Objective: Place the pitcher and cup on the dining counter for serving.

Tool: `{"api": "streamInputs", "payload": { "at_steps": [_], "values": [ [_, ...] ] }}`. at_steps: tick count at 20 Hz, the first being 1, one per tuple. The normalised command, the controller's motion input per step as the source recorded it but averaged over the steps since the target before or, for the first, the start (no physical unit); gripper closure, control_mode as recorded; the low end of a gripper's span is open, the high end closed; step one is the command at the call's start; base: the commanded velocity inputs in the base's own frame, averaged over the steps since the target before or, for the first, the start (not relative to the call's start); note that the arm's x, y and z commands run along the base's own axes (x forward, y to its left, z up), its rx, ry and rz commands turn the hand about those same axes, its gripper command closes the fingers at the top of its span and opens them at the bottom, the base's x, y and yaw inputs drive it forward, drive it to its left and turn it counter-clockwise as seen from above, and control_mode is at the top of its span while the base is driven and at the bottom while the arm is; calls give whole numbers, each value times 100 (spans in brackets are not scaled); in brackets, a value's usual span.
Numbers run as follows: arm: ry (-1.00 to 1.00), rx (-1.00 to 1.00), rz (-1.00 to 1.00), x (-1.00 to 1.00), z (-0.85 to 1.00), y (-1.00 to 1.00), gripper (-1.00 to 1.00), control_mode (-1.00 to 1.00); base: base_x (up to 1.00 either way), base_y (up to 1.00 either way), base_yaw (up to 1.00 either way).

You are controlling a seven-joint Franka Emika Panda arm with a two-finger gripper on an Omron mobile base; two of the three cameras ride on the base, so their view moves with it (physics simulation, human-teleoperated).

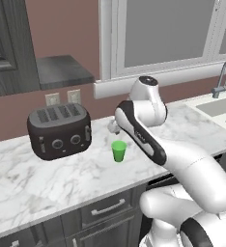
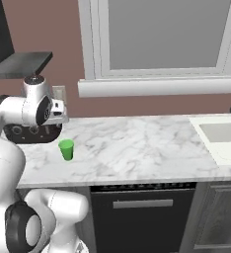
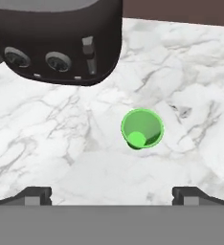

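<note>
The cup (image 1: pixel 119 151) (image 2: pixel 66 149) is small, bright green and stands upright on the marble counter by the window, right of the toaster. In the hand view I look down into the cup (image 3: pixel 141 128), which is empty. My gripper (image 3: pixel 112 195) hangs above the counter, slightly short of the cup. It is open, its two fingertips (image 3: pixel 37 195) wide apart with nothing between them. The pitcher and the dining counter are out of view.
A dark four-slot toaster (image 1: pixel 59 130) (image 3: pixel 56 43) sits to the left of the cup, close to my hand. A sink (image 2: pixel 221 136) with a faucet (image 1: pixel 221 79) lies at the counter's right end. Bare marble (image 2: pixel 137 148) stretches between the cup and the sink.
</note>
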Motion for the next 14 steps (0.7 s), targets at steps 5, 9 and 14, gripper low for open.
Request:
{"api": "streamInputs", "payload": {
  "at_steps": [5, 9, 14],
  "values": [
    [19, 0, -1, 24, -22, 11, -100, -100, 0, 0, 0],
    [2, -4, 0, 32, -61, 0, -100, -100, 0, 0, 0],
    [-1, -3, -4, 32, -70, 0, -100, -100, 0, 0, 0]
  ]
}}
